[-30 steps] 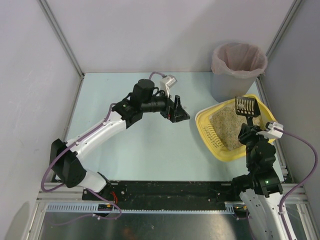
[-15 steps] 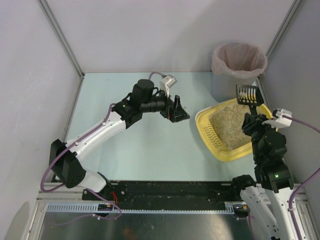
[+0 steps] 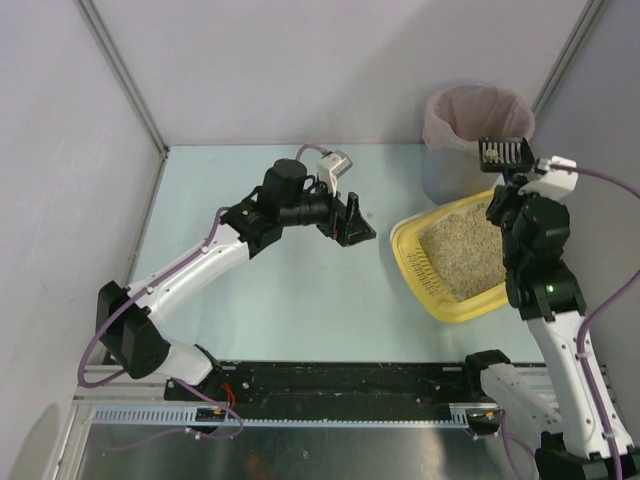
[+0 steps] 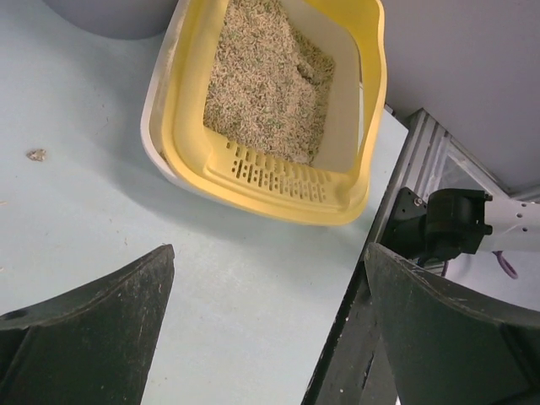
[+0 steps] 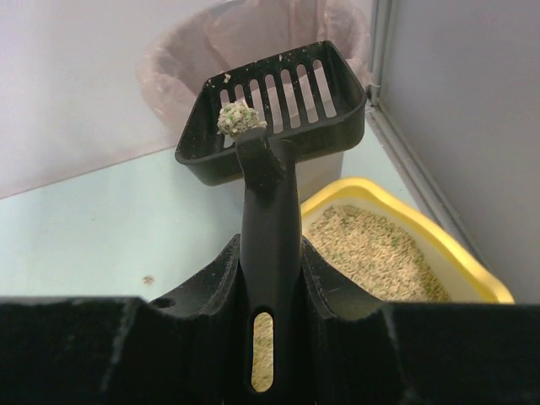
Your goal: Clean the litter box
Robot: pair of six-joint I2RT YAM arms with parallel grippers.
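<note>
Toward the near right of the worktop point(image 3: 300, 300), lying flat: the litter box point(image 3: 410, 258), yellow, with beige granules spread across its floor and no obvious lump on the surface, though too fine-grained to rule one out. Off to its left, above bare worktop: left tool point(image 3: 355, 222), spread wide, gripping nothing, aimed at the box. Over the box's far edge: right tool point(image 5: 272, 278), pinching the handle of a black slotted scoop point(image 5: 291, 93). In the scoop, one pale clump point(image 5: 239, 118), loose litter sieved away. Just beyond, the grey bin point(image 3: 445, 175) with pink liner, scoop at or just short of its rim. Probably midway: this lump scooped out, tipping into the bin not yet done, perhaps further passes and a stray crumb point(image 4: 36, 154) on the worktop to follow.
</note>
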